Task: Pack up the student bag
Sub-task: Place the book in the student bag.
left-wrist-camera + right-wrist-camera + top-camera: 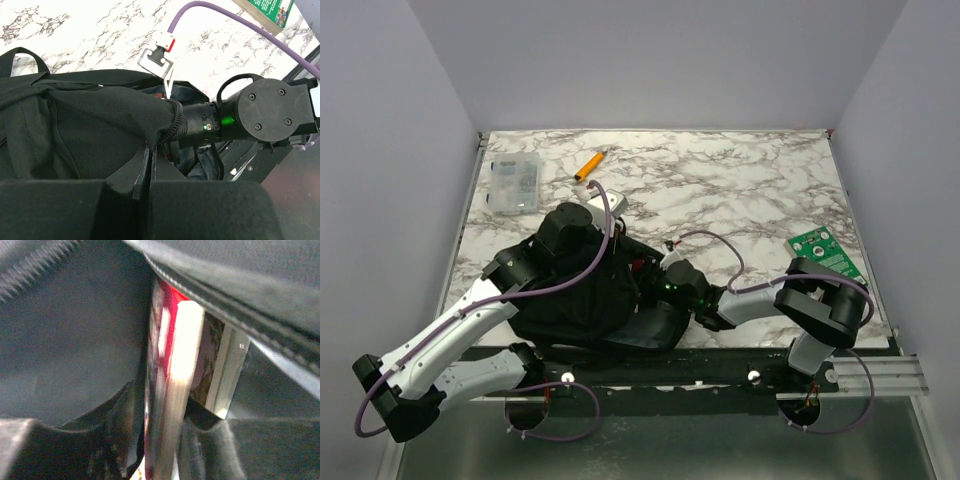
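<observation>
My left pincer [150,167] is clamping the backpack [575,300] mouth, well above the table | my right pincer [160,442] is straddling the book [180,365] inside, spine pointing straight ahead; clamped or loose, I cannot tell.

Marble-veined table [740,175] (dark rail [720,368] along its near edge) between plain lilac-grey walls [660,60].

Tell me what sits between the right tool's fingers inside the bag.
A thin book with a red cover, standing on edge inside the bag. The right wrist view shows it.
</observation>
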Robot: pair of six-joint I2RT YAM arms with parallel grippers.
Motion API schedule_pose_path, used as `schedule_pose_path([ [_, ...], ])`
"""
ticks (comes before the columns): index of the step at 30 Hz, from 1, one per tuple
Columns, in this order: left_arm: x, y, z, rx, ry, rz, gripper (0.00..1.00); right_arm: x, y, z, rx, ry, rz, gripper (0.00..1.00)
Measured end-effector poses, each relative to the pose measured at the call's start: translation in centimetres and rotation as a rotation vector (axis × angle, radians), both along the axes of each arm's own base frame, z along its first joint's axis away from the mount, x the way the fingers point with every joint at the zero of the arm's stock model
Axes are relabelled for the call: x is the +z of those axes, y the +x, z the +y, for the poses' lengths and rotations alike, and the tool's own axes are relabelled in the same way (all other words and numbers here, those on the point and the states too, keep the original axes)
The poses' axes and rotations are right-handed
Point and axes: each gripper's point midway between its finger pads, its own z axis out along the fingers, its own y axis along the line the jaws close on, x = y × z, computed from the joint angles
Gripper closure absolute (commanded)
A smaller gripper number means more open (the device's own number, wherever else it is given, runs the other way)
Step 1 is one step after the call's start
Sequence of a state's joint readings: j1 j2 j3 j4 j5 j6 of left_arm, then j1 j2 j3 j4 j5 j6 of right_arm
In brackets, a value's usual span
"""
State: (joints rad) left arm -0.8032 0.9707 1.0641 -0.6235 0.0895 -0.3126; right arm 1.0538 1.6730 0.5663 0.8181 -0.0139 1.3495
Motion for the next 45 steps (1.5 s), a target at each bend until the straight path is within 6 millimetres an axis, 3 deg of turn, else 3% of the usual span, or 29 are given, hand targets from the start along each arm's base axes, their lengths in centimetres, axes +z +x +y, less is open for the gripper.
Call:
schedule_pose_path([
  [5,0.2,-0.3,0.4,0.008,-0.015,-0.003,1.00,0.2,1.1,0.3,-0.039,-0.039,-0.038,0.32],
  [12,-0.1,-0.4,0.5,0.009,-0.016,0.001,1.00,-2.2,-0.9,-3.0,-0.019,-0.177,0.011,0.31],
  [17,-0.2,-0.5,0.4,0.007,-0.018,0.003,1.00,-3.5,-1.6,-4.2,0.008,-0.283,0.014,0.32],
  [20,-0.2,-0.5,0.4,0.004,-0.021,0.004,1.00,-3.9,-1.2,-3.1,0.034,-0.334,-0.001,0.33],
  [24,0.0,-0.6,0.2,-0.004,-0.029,0.003,1.00,-3.5,-0.4,1.9,0.092,-0.367,-0.045,0.33],
  [27,0.0,-0.5,0.2,-0.003,-0.029,0.003,1.00,-3.4,-0.2,2.5,0.100,-0.374,-0.058,0.31],
  [36,-0.4,-0.6,0.1,-0.012,-0.031,0.010,1.00,-3.0,-2.1,-3.1,0.078,-0.441,-0.058,0.16],
  [38,-0.6,-0.6,0.0,-0.011,-0.034,0.011,1.00,-1.4,-2.2,-4.9,0.055,-0.466,-0.086,0.14],
  [42,-1.7,-0.5,-0.1,-0.006,-0.031,0.024,1.00,4.0,-1.7,-9.1,-0.043,-0.482,-0.184,0.06],
  [45,-2.9,-0.4,-0.1,0.003,-0.021,0.043,1.00,7.4,-0.3,-13.5,-0.163,-0.518,-0.231,0.00],
])
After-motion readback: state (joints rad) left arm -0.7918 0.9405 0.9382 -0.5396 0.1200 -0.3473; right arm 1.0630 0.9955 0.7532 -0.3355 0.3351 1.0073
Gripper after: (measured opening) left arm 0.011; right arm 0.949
